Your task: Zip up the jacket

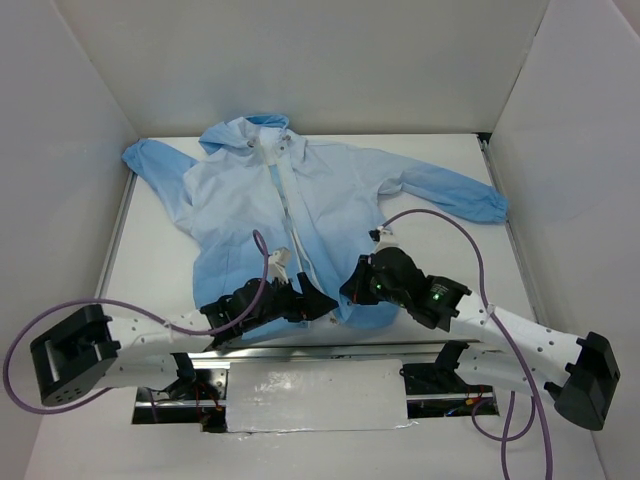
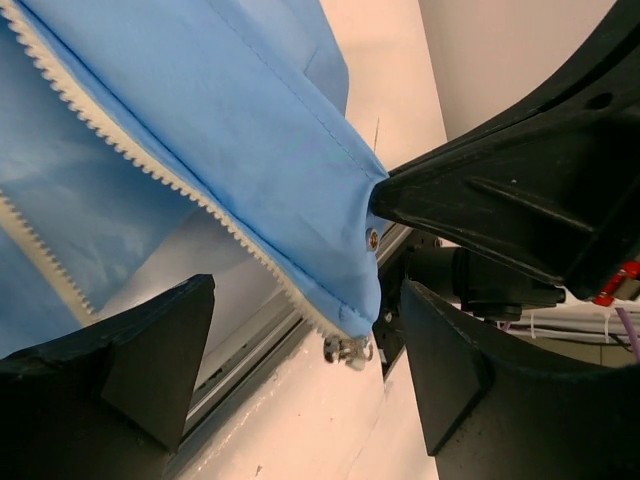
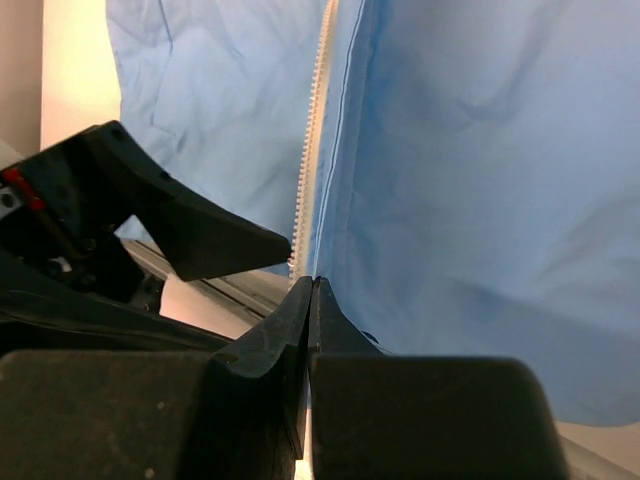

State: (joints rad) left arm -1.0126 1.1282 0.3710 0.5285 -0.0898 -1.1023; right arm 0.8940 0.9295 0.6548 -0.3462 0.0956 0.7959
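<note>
The light-blue jacket (image 1: 300, 190) lies flat on the table, hood at the far side and hem toward the arms. Its white zipper strip (image 1: 288, 200) runs down the front. My left gripper (image 1: 318, 303) is open at the bottom of the zipper. In the left wrist view the metal slider (image 2: 347, 350) hangs at the hem corner of the jacket (image 2: 220, 110), between the spread fingers of the left gripper (image 2: 305, 320). My right gripper (image 3: 313, 282) is shut on the hem of the jacket (image 3: 470, 170), just beside the zipper teeth (image 3: 315, 140).
A silver-taped plate (image 1: 315, 395) sits at the table's near edge between the arm bases. A metal rail (image 2: 240, 350) runs under the hem. White walls enclose the table on three sides. Purple cables (image 1: 470, 235) loop over both arms.
</note>
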